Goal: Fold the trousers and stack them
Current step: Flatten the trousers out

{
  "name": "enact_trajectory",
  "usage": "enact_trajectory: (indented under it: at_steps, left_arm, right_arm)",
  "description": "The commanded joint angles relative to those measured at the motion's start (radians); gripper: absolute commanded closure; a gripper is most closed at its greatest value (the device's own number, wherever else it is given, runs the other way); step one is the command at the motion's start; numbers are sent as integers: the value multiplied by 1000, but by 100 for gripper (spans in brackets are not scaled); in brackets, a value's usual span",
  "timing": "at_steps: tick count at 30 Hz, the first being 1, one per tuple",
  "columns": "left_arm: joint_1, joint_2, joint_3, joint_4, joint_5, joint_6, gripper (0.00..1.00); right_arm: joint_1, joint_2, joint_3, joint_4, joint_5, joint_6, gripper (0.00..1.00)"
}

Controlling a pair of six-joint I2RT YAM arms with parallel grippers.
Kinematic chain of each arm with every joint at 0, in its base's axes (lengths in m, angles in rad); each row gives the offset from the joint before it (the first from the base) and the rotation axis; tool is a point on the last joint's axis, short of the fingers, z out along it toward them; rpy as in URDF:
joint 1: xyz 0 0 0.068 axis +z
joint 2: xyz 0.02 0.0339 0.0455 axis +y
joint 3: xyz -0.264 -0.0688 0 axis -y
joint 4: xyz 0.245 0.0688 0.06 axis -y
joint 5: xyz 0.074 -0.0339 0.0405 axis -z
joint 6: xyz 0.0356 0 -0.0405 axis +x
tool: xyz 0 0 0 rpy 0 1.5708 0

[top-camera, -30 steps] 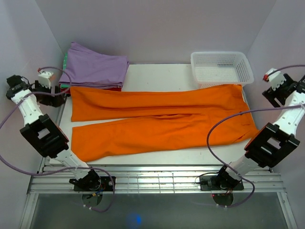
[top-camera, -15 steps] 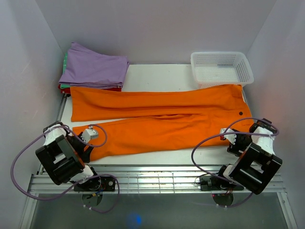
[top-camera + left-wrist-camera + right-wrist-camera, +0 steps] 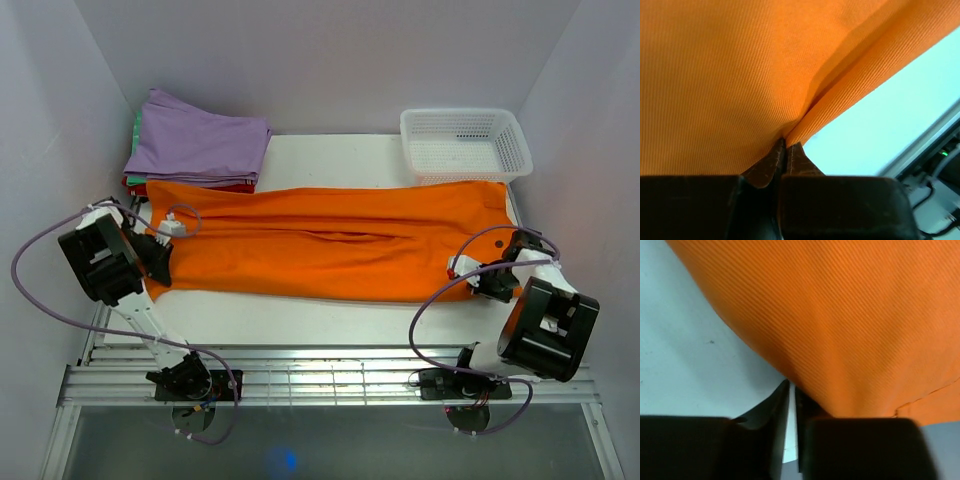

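Observation:
The bright orange trousers (image 3: 330, 245) lie lengthwise across the white table (image 3: 300, 318), the near leg alongside the far leg. At the left end, my left gripper (image 3: 165, 245) is shut on a pinch of the cloth. In the left wrist view the fingertips (image 3: 786, 144) meet on a fold of the orange fabric (image 3: 740, 75). At the right end, my right gripper (image 3: 470, 278) is shut at the cloth's near edge. In the right wrist view the orange cloth (image 3: 850, 315) runs into the tips of the gripper (image 3: 791, 385), with a thin slit between the fingers behind them.
A white mesh basket (image 3: 465, 140) stands at the back right, touching the trousers' far edge. A folded lilac garment (image 3: 200, 135) lies on a stack at the back left, with red and green edges (image 3: 135, 180) under it. Walls stand close on both sides.
Both grippers came down to the near leg's ends and shut on the cloth. They have carried the near leg back up against the far leg, so the trousers now lie somewhat narrower.

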Motion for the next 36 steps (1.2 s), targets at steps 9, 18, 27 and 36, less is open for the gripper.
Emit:
enact_trajectory:
  at_steps: [9, 18, 27, 36]
  left_arm:
    - [77, -77, 246, -69, 241, 139, 3]
    - [137, -369, -153, 121, 114, 434, 2]
    - [134, -260, -156, 311, 162, 408, 2]
    - [134, -128, -176, 363, 82, 379, 7]
  right_arm:
    - [48, 58, 306, -292, -227, 200, 92]
    - [29, -20, 234, -196, -138, 186, 61]
    - [-41, -134, 30, 55, -49, -1, 10]
    - [-41, -39, -127, 305, -17, -108, 4]
